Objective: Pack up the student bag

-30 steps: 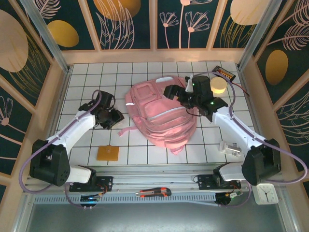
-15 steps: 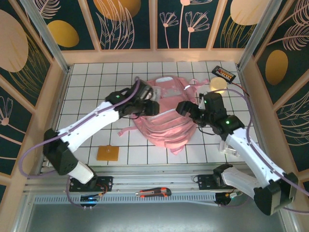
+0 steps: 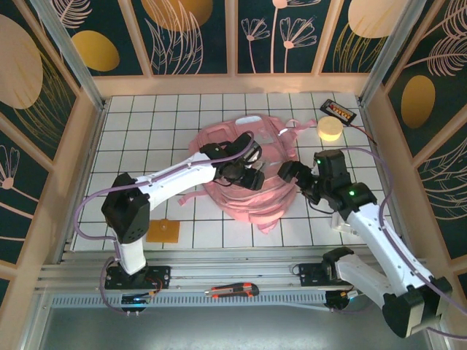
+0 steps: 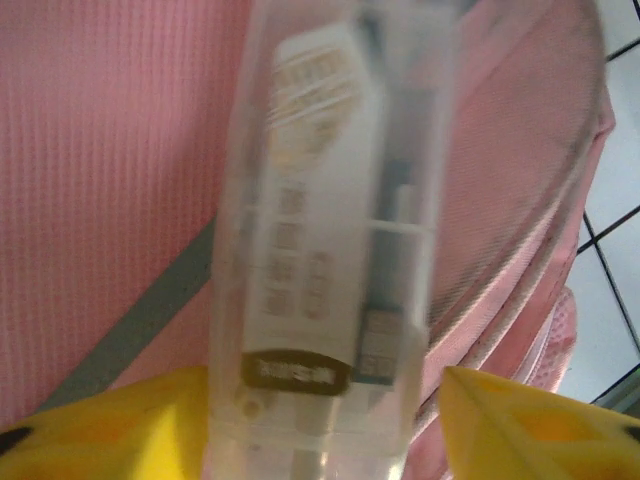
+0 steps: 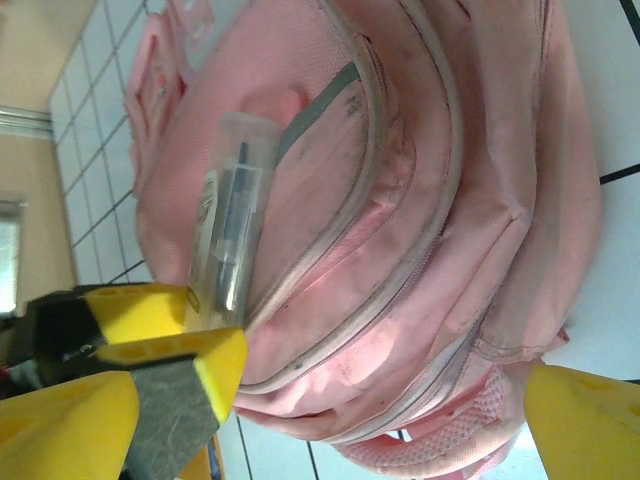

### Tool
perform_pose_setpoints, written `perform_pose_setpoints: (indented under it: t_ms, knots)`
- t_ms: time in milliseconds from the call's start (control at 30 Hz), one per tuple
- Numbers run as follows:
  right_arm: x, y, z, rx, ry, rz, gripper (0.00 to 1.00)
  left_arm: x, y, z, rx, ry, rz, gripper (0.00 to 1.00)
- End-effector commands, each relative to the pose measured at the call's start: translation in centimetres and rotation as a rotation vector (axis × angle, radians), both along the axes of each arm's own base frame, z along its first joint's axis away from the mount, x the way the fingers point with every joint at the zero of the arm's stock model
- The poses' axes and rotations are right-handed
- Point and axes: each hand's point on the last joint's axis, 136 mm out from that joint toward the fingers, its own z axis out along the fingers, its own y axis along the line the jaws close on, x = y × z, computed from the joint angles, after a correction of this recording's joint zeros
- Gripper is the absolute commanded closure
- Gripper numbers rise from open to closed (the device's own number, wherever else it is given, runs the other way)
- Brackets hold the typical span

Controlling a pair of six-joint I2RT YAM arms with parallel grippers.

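Bag (image 3: 248, 208): pink, grey strip across front. Tube (image 4: 320, 250): clear, white printed label, dark core. Fingers (image 4: 525, 425): yellow. Table (image 3: 146, 120): white tiles, dark grid lines. Card (image 3: 162, 231): orange. Walls (image 3: 197, 36): dark teal, gold ovals, pale leaf outlines. Arms (image 3: 175, 179): white, black joints.

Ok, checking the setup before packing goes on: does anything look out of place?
The utility knife lies on the metal rail, off the tiled table, away from the other items. The clear plastic tube between the left gripper's fingers is against the student bag's outer front, not in a pocket.
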Motion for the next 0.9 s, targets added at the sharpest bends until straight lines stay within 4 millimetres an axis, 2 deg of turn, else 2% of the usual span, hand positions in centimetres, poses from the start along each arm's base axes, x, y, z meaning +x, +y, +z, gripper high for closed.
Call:
perform_pose_setpoints:
  t_ms: [0,67,133,267,333,433,567,767,867]
  knots:
    - [1.5,0.1,1.1,-0.003,-0.018,-0.014,0.01,0.5,-0.4,1.0,0.011,-0.053,-0.055,0.28]
    - [2.2,0.6,1.1,-0.002,-0.010,-0.002,0.01,0.6,-0.3,1.2,0.014,-0.061,-0.058,0.18]
    - [2.9,1.1,0.9,-0.002,0.005,0.008,0.01,0.5,0.0,1.7,0.015,-0.071,-0.057,0.13]
    - [4.6,1.7,1.3,-0.027,0.030,0.020,0.01,0.4,1.6,4.7,0.008,-0.123,-0.025,0.10]
    - [5.5,2.0,1.6,-0.076,0.047,0.033,0.01,0.4,3.5,6.7,-0.002,-0.161,0.016,0.09]
    - [6.7,2.9,0.7,-0.156,0.103,0.085,0.05,0.8,6.7,8.1,-0.046,-0.166,0.101,0.11]
    - [7.6,4.1,-1.7,-0.238,0.211,0.140,0.11,1.3,9.6,8.2,-0.083,-0.166,0.180,0.12]
    - [8.3,5.8,-3.3,-0.372,0.300,0.164,0.11,1.3,11.2,6.5,-0.035,-0.159,0.227,0.13]
    - [8.5,7.4,-4.1,-0.389,0.321,0.188,0.11,1.7,11.8,5.8,-0.018,-0.159,0.247,0.13]
